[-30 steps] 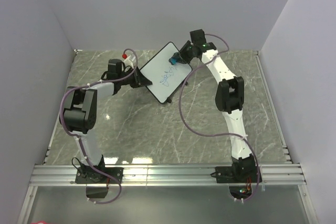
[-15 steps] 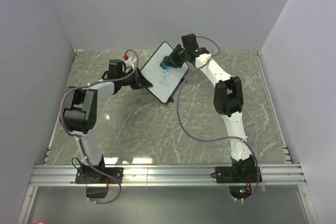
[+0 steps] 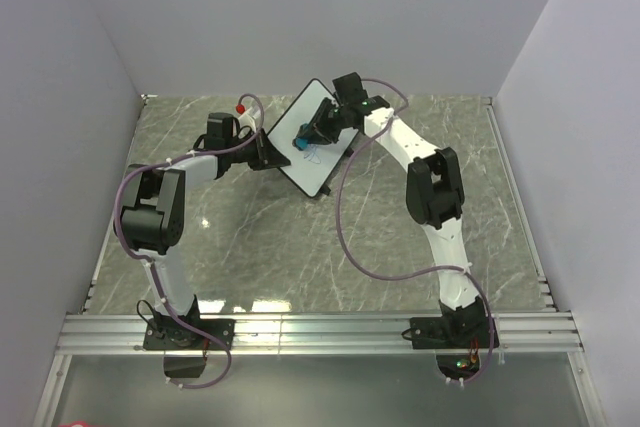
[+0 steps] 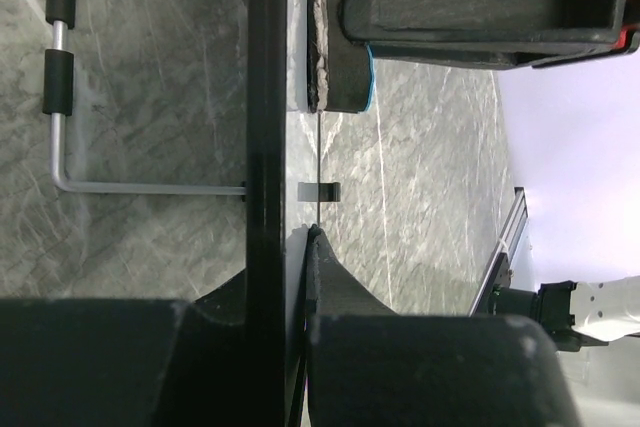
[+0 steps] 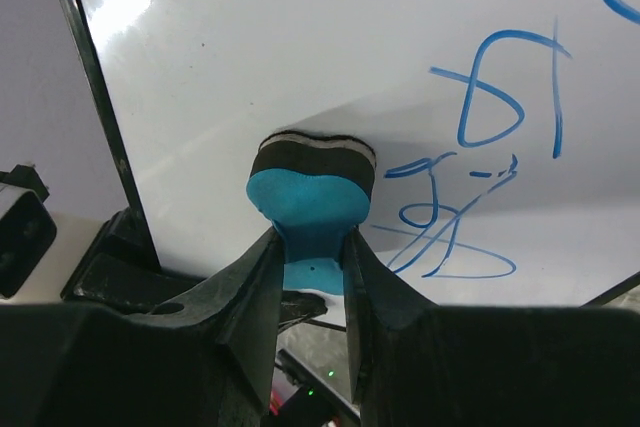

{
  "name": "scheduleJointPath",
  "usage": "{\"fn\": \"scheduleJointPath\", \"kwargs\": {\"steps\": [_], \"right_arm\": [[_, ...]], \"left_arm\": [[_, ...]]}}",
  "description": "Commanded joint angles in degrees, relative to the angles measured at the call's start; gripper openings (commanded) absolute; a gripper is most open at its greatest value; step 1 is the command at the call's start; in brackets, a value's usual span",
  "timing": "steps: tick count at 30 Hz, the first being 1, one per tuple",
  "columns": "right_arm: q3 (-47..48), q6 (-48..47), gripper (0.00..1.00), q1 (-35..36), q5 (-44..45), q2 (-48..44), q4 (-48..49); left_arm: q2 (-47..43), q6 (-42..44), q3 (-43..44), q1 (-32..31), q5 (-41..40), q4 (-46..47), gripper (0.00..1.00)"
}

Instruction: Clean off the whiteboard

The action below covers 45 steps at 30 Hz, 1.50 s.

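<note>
The whiteboard [image 3: 300,127], white with a thin black frame, stands tilted at the back of the table. My left gripper [image 3: 268,150] is shut on its left edge and holds it; in the left wrist view the board's edge [image 4: 266,97] runs between my fingers. My right gripper [image 3: 318,130] is shut on the blue eraser [image 3: 303,144] and presses its dark felt face against the board. In the right wrist view the eraser [image 5: 308,197] sits on the white surface [image 5: 300,37], just left of blue scribbles [image 5: 470,187].
A small red cap sits on the left arm near the gripper. A metal wire stand [image 4: 60,97] of the board shows in the left wrist view. Grey walls close in the table on three sides.
My right gripper has slid the eraser down and left across the board, from its upper right corner toward the middle. The scribbles' upper part is gone. The left arm has not moved.
</note>
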Motion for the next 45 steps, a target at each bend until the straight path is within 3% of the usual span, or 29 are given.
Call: {"fn": "scheduleJointPath", "kwargs": {"steps": [1,13,27,35,45], "right_arm": [[4.76,-0.28,0.0,-0.68,0.2,5.17,-2.4],[14.7,4.47,0.0,-8.77,4.78,12.65,-3.01],[-0.23,-1.07,0.0,0.28,-4.18,2.98,2.53],[-5.78,-2.04,0.0,1.25,-5.42,0.17,2.53],[9.94,1.91,0.0,-5.69,-2.34,9.3,-0.46]], "left_arm": [[2.65,3.28,-0.59,-1.01,-0.9,-7.38,0.0],[2.04,3.72,-0.76,-0.74,-1.52,-8.96,0.0],[2.65,2.75,-0.94,-0.83,-0.73,-8.08,0.0],[2.21,3.02,-0.85,-0.92,-1.17,-8.08,0.0],[1.51,3.37,-0.94,-1.01,-1.34,-8.43,0.0]]}}
